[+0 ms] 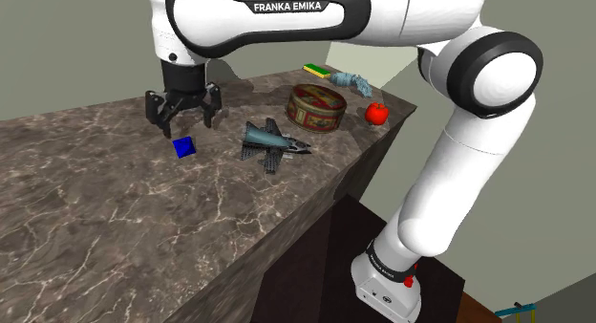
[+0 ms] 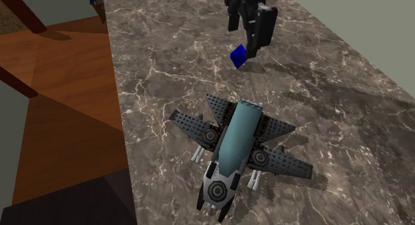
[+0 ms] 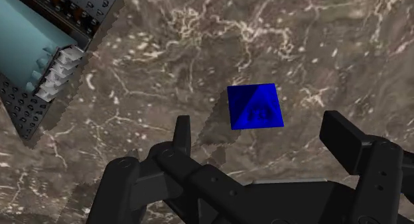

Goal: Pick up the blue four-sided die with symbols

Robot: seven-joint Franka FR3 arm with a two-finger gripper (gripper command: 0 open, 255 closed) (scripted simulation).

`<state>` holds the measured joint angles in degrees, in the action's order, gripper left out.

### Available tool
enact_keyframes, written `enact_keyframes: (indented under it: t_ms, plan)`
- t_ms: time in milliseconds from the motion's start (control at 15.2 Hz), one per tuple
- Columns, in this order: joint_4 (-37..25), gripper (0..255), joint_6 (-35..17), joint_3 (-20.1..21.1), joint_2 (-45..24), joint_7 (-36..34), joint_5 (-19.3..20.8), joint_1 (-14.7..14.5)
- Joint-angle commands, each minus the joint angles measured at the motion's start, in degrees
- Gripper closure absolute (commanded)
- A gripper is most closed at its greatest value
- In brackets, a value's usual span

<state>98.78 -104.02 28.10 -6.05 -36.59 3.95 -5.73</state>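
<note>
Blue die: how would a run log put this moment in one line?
phase: pre-grasp | fingers: open, above blue die, not touching | blue die: on marbled countertop, not held

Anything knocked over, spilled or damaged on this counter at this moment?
Nothing stands out. The blue die lies flat on the marble counter, untouched below the open tool; the toy jet sits level and the round tin stands upright.

Arm [image 1: 449, 187]: white shells, dark joint bands, "FRANKA EMIKA" in white on a black panel [image 1: 287, 7]. Base collar [image 1: 380, 271] black, with a red button [image 1: 411, 281]. Jaws all black; screw holes behind them.
</note>
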Motion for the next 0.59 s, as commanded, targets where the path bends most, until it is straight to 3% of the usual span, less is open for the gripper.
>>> enact_keyframes:
  t_ms: [0,528]
  plan:
    - [-0.93,0,-1.03,0.22,-2.22,-1.21,1.40,-0.64]
    - [3.34,0,-5.90,0.08,-2.91,-1.61,1.86,-0.64]
